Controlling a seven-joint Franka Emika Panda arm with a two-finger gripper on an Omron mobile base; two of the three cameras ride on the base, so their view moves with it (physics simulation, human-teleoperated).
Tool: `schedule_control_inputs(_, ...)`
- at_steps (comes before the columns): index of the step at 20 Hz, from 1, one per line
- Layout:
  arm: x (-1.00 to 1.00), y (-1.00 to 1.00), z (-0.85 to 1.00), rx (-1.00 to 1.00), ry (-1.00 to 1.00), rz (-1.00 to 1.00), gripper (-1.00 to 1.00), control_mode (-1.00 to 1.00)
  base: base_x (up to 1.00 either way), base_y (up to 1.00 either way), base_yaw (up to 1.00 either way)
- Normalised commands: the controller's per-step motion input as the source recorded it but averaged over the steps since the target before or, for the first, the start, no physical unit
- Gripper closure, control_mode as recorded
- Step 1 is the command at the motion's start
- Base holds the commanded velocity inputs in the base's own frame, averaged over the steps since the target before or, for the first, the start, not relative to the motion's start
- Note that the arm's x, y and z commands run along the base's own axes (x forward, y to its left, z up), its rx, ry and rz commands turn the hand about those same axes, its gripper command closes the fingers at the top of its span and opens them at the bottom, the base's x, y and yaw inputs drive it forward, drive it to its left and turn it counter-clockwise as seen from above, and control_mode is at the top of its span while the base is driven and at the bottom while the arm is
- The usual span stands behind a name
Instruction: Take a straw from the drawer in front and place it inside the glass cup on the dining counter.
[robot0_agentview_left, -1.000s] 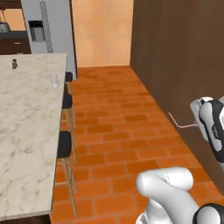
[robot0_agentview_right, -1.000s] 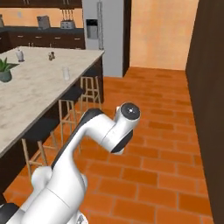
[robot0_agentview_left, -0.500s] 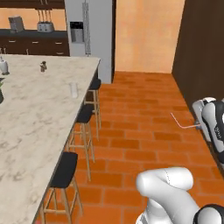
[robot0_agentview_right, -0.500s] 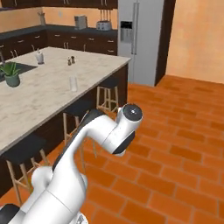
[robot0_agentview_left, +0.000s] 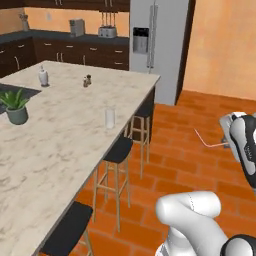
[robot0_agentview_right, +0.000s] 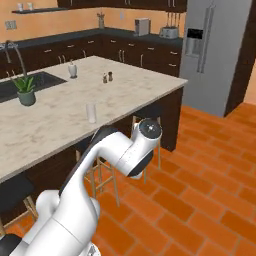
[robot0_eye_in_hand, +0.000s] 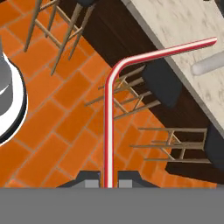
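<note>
My gripper (robot0_eye_in_hand: 108, 180) is shut on the lower end of the red-and-white striped straw (robot0_eye_in_hand: 108, 131), which rises from between the fingers and bends toward the dining counter (robot0_eye_in_hand: 183, 22). In the left base view the gripper (robot0_agentview_left: 229, 145) hangs at the right edge over the brick floor, with the straw (robot0_agentview_left: 207, 143) sticking out to its left. The clear glass cup (robot0_agentview_left: 110, 118) stands upright near the beige marble counter's (robot0_agentview_left: 60, 135) right edge, well left of the gripper. The cup (robot0_agentview_right: 91, 113) also shows in the right base view and in the hand view (robot0_eye_in_hand: 209, 64). The drawer is out of view.
Black-seated bar stools (robot0_agentview_left: 118, 150) line the counter's side between me and the cup. A potted plant (robot0_agentview_left: 16, 107), a white bottle (robot0_agentview_left: 43, 76) and small shakers (robot0_agentview_left: 87, 81) stand on the slab. A steel fridge (robot0_agentview_left: 157, 45) is at the back. Open brick floor (robot0_agentview_right: 200, 195) lies to the right.
The whole scene has swung across both base views, bringing the dining counter and cup closer and more central. The gripper has kept its hold on the straw.
</note>
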Motion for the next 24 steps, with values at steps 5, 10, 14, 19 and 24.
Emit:
schedule_control_inputs(5,0.00,0.00,0.00,0.00,0.00,0.00,1.00,1.00,0.93,-0.50,0.54)
schedule_control_inputs(10,0.00,0.00,0.00,0.00,0.00,0.00,1.00,1.00,0.77,-0.38,0.58)
schedule_control_inputs(14,0.00,0.00,0.00,0.00,0.00,0.00,1.00,1.00,0.45,-0.06,0.66)
schedule_control_inputs(19,0.00,0.00,0.00,0.00,0.00,0.00,1.00,1.00,0.62,-0.47,0.53)
schedule_control_inputs(24,0.00,0.00,0.00,0.00,0.00,0.00,1.00,1.00,0.42,-0.65,0.26)
